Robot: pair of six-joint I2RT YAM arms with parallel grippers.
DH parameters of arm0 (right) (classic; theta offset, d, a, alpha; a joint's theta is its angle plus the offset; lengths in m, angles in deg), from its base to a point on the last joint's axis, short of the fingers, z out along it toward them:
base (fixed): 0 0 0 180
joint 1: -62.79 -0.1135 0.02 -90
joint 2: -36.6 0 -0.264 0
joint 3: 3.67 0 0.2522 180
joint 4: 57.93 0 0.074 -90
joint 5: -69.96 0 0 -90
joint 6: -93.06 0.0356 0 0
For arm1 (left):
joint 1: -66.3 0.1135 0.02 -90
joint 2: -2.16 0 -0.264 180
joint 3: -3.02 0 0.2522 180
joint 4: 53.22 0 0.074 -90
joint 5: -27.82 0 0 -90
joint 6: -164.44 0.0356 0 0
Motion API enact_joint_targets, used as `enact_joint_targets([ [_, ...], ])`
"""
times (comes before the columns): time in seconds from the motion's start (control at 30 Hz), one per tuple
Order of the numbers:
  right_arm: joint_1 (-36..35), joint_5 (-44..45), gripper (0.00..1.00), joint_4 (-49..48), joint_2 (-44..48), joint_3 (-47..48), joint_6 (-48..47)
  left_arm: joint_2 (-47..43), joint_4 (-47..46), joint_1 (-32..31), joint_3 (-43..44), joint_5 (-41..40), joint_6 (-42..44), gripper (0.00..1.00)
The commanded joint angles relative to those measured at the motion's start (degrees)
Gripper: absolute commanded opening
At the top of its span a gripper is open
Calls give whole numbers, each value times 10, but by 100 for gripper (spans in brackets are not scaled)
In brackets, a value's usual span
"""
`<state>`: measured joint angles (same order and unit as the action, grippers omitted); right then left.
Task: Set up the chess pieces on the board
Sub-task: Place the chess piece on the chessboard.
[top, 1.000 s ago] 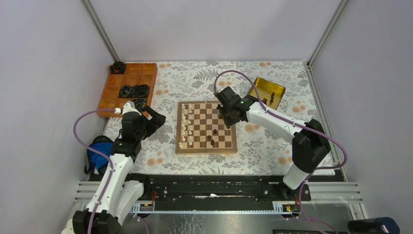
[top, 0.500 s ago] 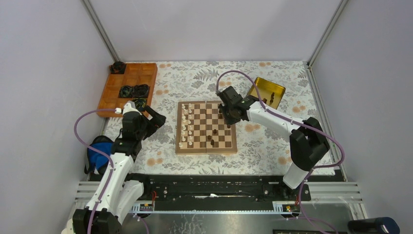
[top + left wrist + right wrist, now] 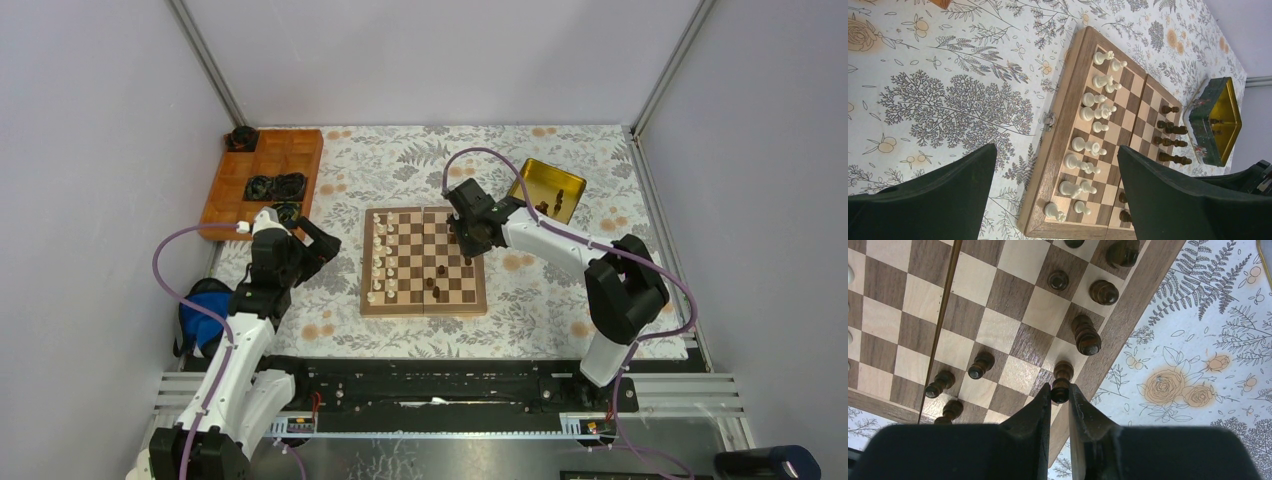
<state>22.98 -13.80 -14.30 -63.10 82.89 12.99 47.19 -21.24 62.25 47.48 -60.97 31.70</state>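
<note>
Pinching a dark chess piece (image 3: 1062, 381) by its head, the right pincer (image 3: 1060, 393) should be opened only once the piece is centred on an edge square of the board (image 3: 998, 331). The left pincer (image 3: 1054, 165) is held spread.

Booth with a flower-print table (image 3: 420, 150)
Plain pale grey walls (image 3: 90, 150) close three sides, silver metal posts (image 3: 207, 60) rising at the back corners. The table wears a white cloth (image 3: 923, 65) printed with grey foliage and orange roses; a black rail (image 3: 430, 385) lines its near edge.

L pincer (image 3: 1056, 149) spread wide, R pincer (image 3: 1060, 390) clamped.
</note>
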Motion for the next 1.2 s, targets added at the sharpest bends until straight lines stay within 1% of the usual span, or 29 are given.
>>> enact_joint_targets([
  [0.0, 7, -11, 1, -12, -5, 12, -3, 1, -6, 4, 4, -5, 9, 99],
  [1.03, 11, -18, 0, -23, -16, 13, -3, 9, -13, 4, 2, -3, 12, 99],
  [1.1, 11, -18, 1, -23, -16, 11, -3, 8, -13, 4, 2, -3, 12, 99],
  [1.17, 11, -18, 5, -23, -16, 9, -2, 8, -13, 4, 0, -3, 12, 99],
])
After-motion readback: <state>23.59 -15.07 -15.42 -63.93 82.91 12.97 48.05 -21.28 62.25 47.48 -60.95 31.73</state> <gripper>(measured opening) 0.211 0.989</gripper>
